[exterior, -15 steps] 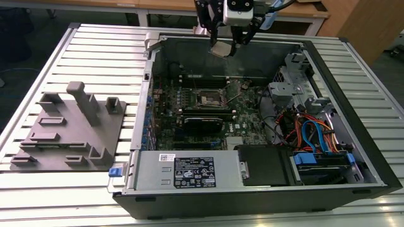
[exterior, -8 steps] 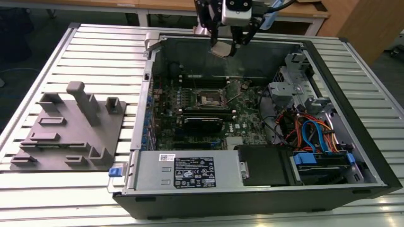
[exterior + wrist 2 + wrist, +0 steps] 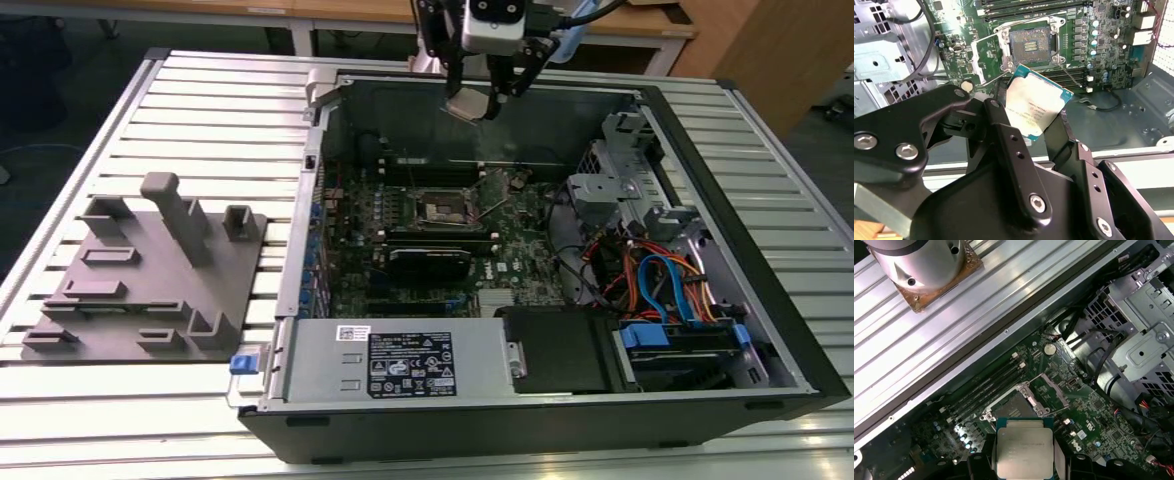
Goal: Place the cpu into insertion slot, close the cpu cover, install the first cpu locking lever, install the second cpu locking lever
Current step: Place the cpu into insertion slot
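The black two-fingered end effector [image 3: 478, 98] is hanging over the open black desktop computer case [image 3: 534, 435]. It is above the case edge opposite the silver power-supply box [image 3: 387, 362]. The case is lying on its side on the ribbed aluminium tabletop [image 3: 200, 110].

The end effector is pinching the cpu [image 3: 467, 106], a small flat square chip with a silvery-grey metal top, by two opposite edges. In the second wrist view the black fingers [image 3: 1004, 135] are pressing against the sides of the chip [image 3: 1036, 107], which is sitting tilted between them with its metal top facing the camera. In the first wrist view the chip [image 3: 1025, 447] is showing just beyond the fingertips, clear of the board beneath it.

The insertion slot [image 3: 445, 207], a small square dark socket recess with a silvery metal rim, is sitting near the middle of the green circuit board [image 3: 514, 265], well apart from the held chip. Nothing is lying in the socket [image 3: 1029, 42]. The cpu cover [image 3: 988, 57], a thin silvery metal frame plate with a cut-out window, is standing swung open at one side of the socket [image 3: 1009, 410], with green board showing through its window [image 3: 1049, 390].

A grey moulded fixture block [image 3: 147, 270] is resting on the tabletop near the edge on the exterior view's left, beside the case.
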{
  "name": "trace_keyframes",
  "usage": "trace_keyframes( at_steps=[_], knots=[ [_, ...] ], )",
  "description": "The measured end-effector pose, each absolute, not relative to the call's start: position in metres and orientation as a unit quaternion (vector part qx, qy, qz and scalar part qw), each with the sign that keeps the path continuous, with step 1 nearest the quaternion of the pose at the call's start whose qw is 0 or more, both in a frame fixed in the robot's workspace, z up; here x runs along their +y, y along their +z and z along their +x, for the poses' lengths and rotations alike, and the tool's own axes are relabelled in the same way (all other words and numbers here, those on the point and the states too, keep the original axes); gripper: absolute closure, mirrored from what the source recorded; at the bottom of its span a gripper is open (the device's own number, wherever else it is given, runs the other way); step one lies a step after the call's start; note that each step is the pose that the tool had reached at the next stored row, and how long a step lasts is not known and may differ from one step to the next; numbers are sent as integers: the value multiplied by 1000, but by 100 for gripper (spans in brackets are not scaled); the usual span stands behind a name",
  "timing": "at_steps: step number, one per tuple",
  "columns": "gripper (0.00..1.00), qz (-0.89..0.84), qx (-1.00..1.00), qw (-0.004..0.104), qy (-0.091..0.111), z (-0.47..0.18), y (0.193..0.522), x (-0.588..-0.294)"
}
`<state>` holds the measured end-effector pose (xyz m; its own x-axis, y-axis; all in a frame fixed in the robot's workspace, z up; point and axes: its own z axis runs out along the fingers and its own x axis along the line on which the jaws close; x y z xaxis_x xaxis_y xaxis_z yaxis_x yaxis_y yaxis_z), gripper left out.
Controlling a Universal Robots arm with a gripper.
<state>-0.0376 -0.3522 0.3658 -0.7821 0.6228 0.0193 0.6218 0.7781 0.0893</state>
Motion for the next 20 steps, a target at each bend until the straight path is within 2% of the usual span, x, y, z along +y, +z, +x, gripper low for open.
trace_keyframes(
  at_steps=[20],
  knots=[
    [46, 366, 930, 7, 45, -38, 366, -352]
  ],
)
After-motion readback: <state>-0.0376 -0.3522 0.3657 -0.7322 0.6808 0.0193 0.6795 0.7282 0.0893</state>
